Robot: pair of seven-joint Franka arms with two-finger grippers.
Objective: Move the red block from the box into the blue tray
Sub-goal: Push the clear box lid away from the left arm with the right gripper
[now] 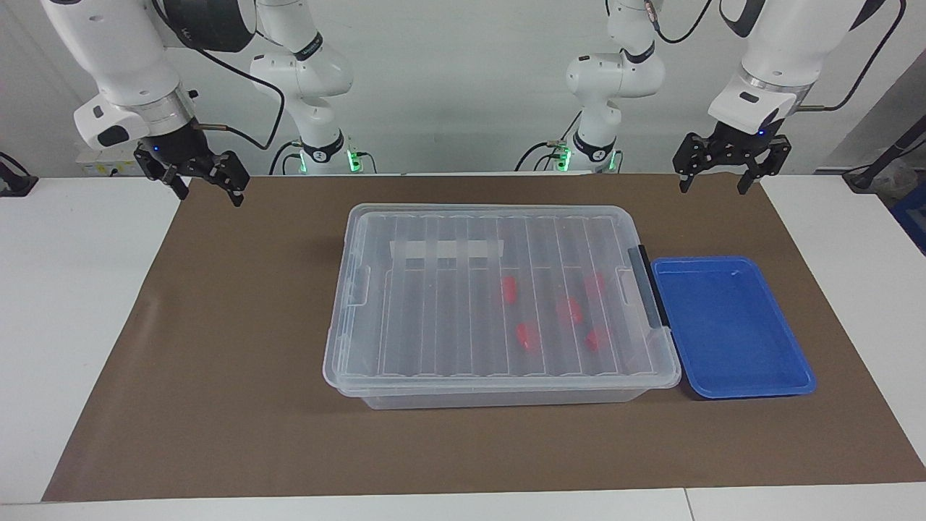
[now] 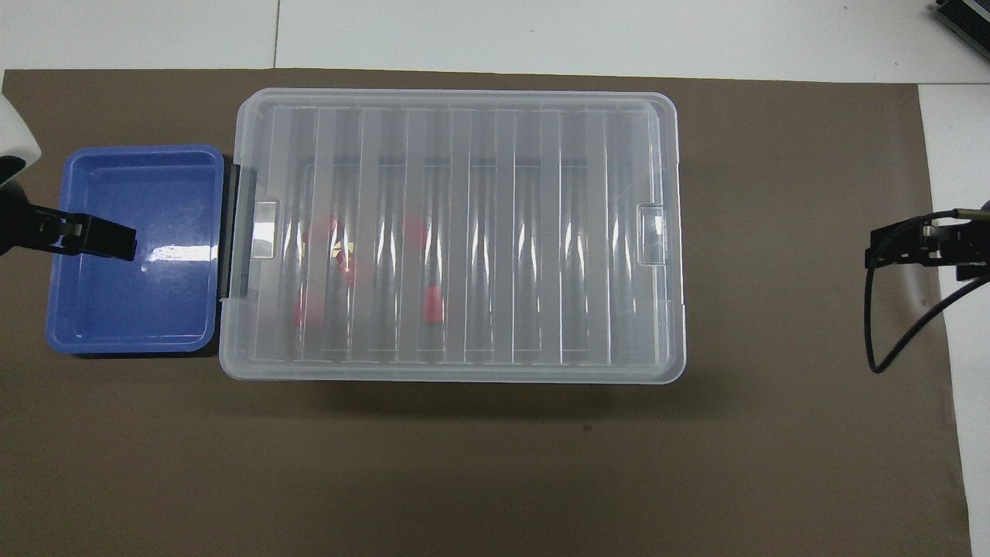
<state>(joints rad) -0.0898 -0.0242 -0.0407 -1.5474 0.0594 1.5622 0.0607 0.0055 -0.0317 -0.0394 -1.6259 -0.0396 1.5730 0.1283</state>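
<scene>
On the brown mat (image 1: 217, 362) that covers the middle of the white table (image 1: 72, 325) lies the large rectangular clear plastic storage box (image 1: 499, 307), its ribbed see-through lid (image 2: 464, 116) shut over it and its black handle (image 1: 647, 286) on the short side toward the left arm's end. Through the lid five small bright red plastic blocks show as blurred patches, all in the half of the box nearest the handle — one of them, the red block (image 1: 509, 289), lies closer to the box's middle than the rest. Just beside the handle side, touching or all but touching the box, sits the shallow rectangular bright blue plastic tray (image 1: 731, 329) with rounded corners and a raised rim; nothing lies in it.

Both arms wait, raised, at their own ends of the table. The left gripper (image 1: 718, 184) hangs high over the tray, its two fingers spread and holding nothing. The right gripper (image 1: 208, 194) hangs over the mat at the right arm's end — its fingers likewise parted and bare.
</scene>
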